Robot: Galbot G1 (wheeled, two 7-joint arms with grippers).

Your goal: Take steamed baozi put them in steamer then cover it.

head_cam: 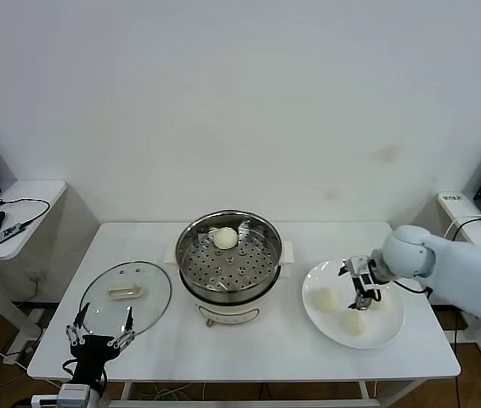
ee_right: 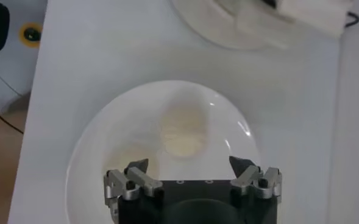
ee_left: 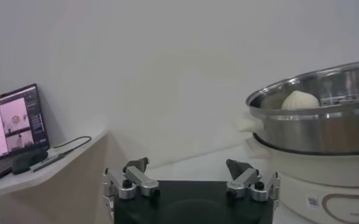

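Below right gripper [ee_right: 189, 167], plated baozi [ee_right: 183, 129]

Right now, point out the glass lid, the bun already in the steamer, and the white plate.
glass lid [head_cam: 126, 297]: head view, on the glass near its handle.
bun in the steamer [head_cam: 225, 238]: head view, top of the bun.
white plate [head_cam: 313, 278]: head view, bare left rim.

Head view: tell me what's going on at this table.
The right gripper, open, is over the white plate, where three baozi lie. One baozi already sits on the perforated tray in the steamer. The left gripper waits open at the table's near edge by the glass lid, which lies flat on the table.
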